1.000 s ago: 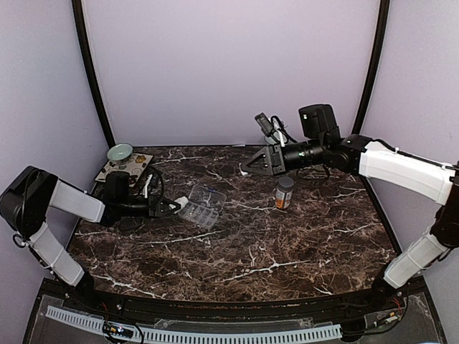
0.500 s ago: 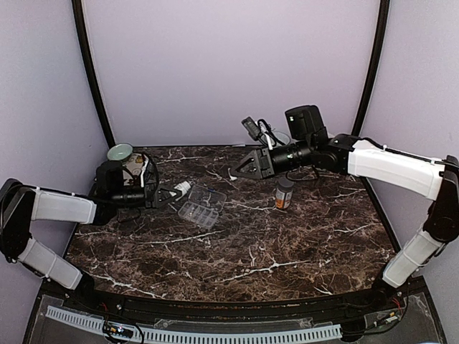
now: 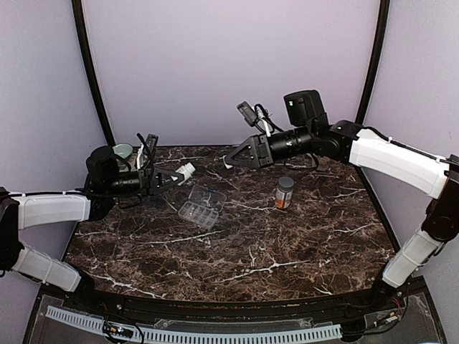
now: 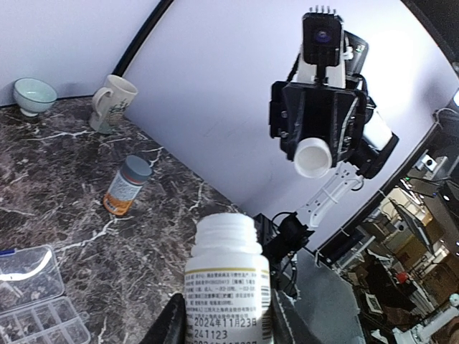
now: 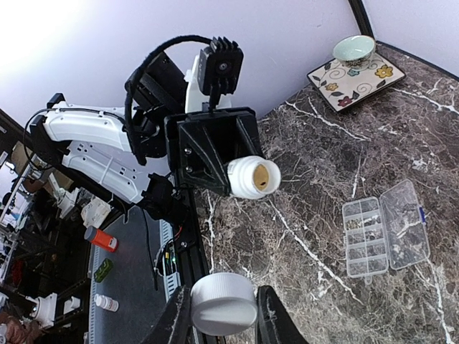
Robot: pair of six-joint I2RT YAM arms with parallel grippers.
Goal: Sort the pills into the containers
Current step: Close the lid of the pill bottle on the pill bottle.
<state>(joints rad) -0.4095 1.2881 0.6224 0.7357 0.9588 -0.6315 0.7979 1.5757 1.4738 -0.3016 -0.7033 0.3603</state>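
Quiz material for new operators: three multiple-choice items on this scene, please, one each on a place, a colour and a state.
1. Where does the orange bottle stand? A) on the table, right of the organizer box B) in the bowl C) in the mug
2. Its lid is: A) red B) grey C) green
3. The white bottle in the left gripper is: A) capped B) standing on the table C) uncapped
1A: top view shows it there. 2B: left wrist view shows grey. 3C: its mouth is open, and the right gripper holds the white cap.
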